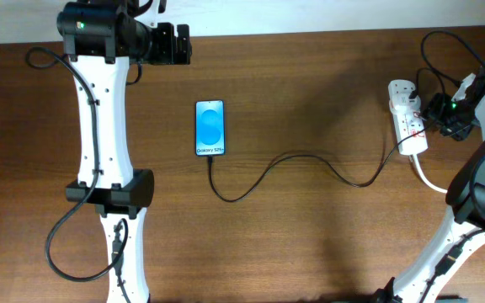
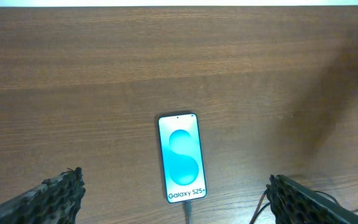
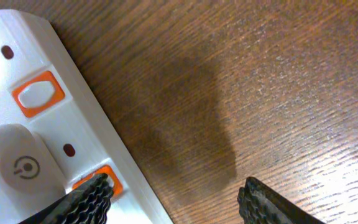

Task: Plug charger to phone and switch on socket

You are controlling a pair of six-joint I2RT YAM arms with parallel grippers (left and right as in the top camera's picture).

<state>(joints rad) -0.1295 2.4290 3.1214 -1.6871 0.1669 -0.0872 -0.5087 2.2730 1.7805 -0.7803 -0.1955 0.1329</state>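
Charger [image 1: 269, 165] lead, thin and black, snakes across the middle of the wooden surface [image 1: 310, 252], dipping twice toward the near edge between its two ends. One end meets the near short edge of the phone [image 1: 210, 128]. The handset lies flat left of centre, closer to the far edge than the near one, its blue screen lit and dark lettering reading "Galaxy S25+" at the near end. The other end rises to the socket [image 1: 407, 118], a white power strip near the right edge, toward the far right corner, its thick white cord [image 1: 428, 178] trailing toward the near edge. The right jaws sit at the strip's side, released, bare wood showing between them. One finger [image 3: 92, 198] overlaps the corner of an orange-red switch [image 3: 112, 176]; whether it presses cannot be told. A second such switch [image 3: 39, 93] sits farther along the strip, beyond a white plug [image 3: 17, 168] marked with a power symbol. Farthest off, the left jaws hover at the far edge, toward the far left corner, released and spread wide, grasping nothing, the phone framed between their fingers [image 2: 55, 196] in the left wrist view.
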